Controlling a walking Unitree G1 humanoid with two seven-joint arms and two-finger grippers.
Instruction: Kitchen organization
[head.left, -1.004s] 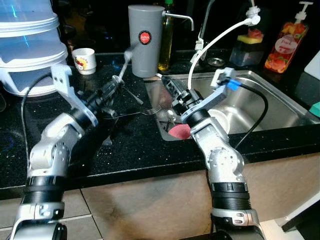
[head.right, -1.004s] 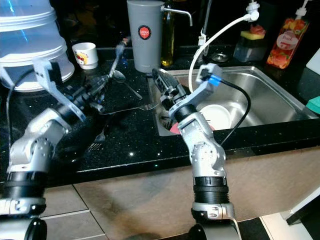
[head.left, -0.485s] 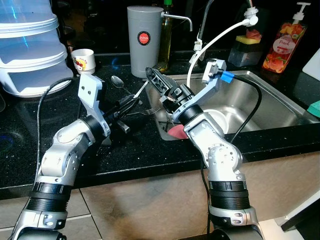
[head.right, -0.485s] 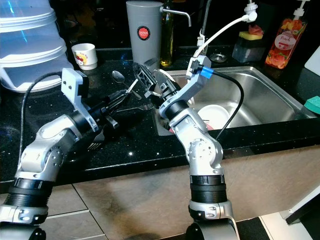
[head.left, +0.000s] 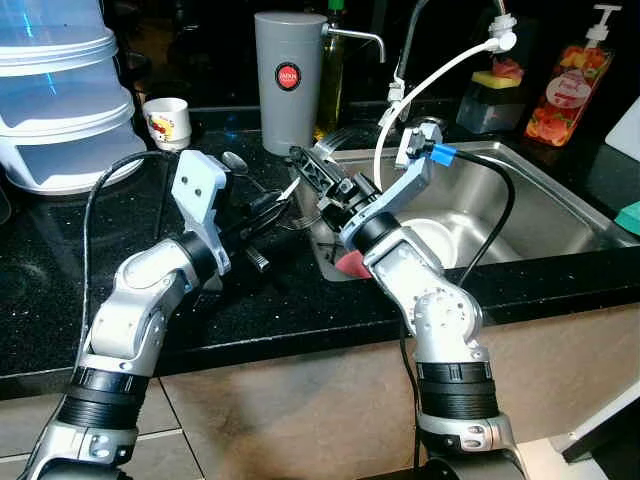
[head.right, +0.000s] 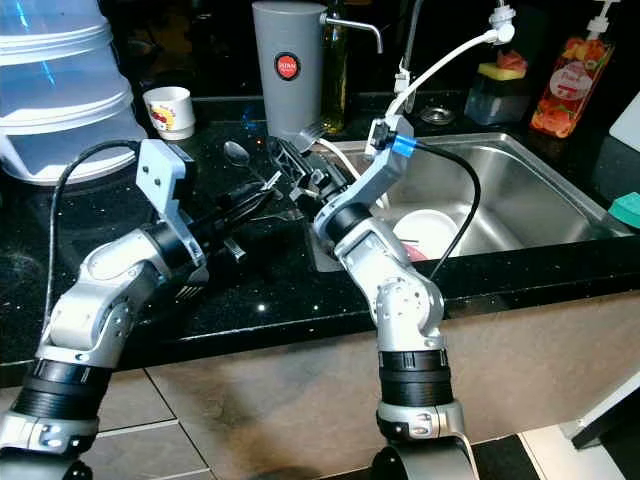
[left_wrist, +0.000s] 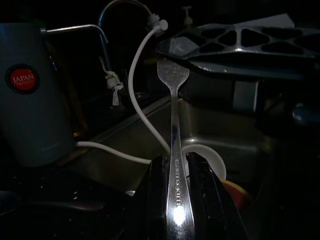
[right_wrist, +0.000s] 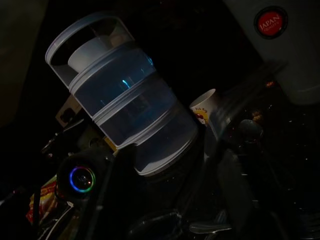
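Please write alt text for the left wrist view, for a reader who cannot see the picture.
The left claw holds a steel fork by its handle, tines pointing ahead toward the right claw, in dim light. Beyond lie a steel sink with a white bowl, a white hose, and a grey canister.
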